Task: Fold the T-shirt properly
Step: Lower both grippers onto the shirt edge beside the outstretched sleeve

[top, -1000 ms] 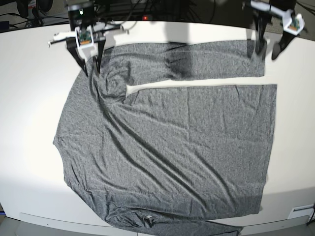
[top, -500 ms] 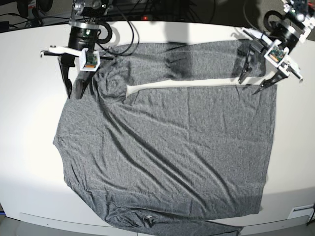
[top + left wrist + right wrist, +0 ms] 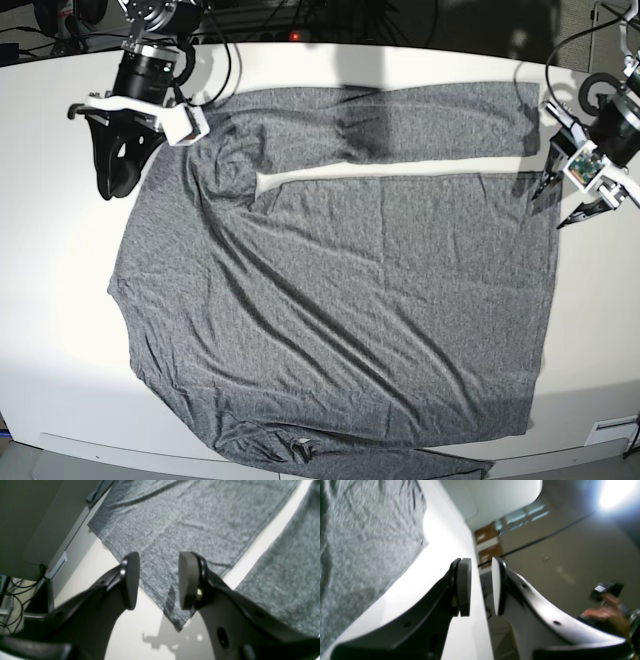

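grey t-shirt (image 3: pixel 340 300) hem in full view at the right; both pincers, left (image 3: pixel 156 580) and right (image 3: pixel 481 590), parted, empty

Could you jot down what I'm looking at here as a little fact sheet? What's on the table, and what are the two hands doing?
garment: grey shirt, spread flat with wrinkles
sleeve: one sleeve lies across the top, a strip of table showing between it and the body
surface: white table
left hand: open, empty, at the shirt's corner near the sleeve end
right hand: open, empty, over bare table just off the shirt's shoulder edge
folding: not yet begun
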`<state>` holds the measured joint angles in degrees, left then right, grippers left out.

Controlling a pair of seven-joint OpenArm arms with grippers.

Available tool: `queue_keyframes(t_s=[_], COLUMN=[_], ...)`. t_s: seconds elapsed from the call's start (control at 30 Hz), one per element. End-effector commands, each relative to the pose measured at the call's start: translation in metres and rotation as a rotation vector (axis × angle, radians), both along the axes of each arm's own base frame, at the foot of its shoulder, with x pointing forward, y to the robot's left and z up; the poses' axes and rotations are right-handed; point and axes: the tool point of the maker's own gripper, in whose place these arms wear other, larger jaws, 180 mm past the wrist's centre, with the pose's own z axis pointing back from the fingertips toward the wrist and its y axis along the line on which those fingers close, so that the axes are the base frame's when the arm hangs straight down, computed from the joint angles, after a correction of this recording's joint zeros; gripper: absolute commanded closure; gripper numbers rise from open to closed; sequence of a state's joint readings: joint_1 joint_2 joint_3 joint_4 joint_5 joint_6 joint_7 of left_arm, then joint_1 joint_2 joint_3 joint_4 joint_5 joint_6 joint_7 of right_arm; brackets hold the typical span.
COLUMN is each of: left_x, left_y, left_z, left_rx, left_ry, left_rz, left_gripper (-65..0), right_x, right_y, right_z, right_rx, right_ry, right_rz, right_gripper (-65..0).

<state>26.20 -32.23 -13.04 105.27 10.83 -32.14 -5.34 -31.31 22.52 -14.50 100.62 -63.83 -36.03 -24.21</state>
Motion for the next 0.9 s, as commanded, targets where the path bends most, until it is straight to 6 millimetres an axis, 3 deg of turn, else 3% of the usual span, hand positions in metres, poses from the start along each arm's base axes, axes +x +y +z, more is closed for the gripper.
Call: queue_keyframes(t_s=[0.0,0.1,0.3,0.4,0.47,0.53,0.67,0.8,0.87], left_x=[0.005,0.005,0.006,0.007,0.007,0.007,0.004,0.001,0.001], left_y=[-0.002,-0.003,-0.008,-0.015,-0.02,-0.027,-0.046,-0.054,-0.055], left_z=[0.015,0.016,0.023,0.03,0.038,0.051,0.082,0.097,0.099], left_rx=[-0.018,-0.021,-0.073,-0.066,-0.028,-0.001,0.024,0.061,0.063], left_ry=[-0.051,-0.055,-0.062,-0.053,-0.05,-0.07,-0.138,-0.16,-0.165], left_rz=[-0.016,-0.019,-0.013,0.007,0.014,0.005,-0.032,-0.034,-0.036], left_gripper=[-24.9,-24.9,-24.9,-24.9,-24.9,-24.9,-24.9,-24.9,-24.9], right_x=[0.0,0.001,-0.018,-0.031,-0.029,-0.021,0.0,0.001,-0.004], right_y=[0.002,-0.006,-0.008,-0.002,0.003,0.012,0.044,0.075,0.066], right_z=[0.02,0.003,-0.098,-0.122,-0.118,-0.101,-0.037,0.026,0.02], right_rx=[-0.004,0.057,0.131,0.132,0.15,0.178,0.249,0.28,0.186], right_ry=[-0.096,-0.014,0.598,0.787,0.804,0.778,0.65,0.586,0.667], right_rz=[0.014,-0.016,0.04,0.126,0.176,0.221,0.348,0.462,0.456], right_gripper=[-15.0,-14.9,-14.9,-14.9,-14.9,-14.9,-14.9,-14.9,-14.4])
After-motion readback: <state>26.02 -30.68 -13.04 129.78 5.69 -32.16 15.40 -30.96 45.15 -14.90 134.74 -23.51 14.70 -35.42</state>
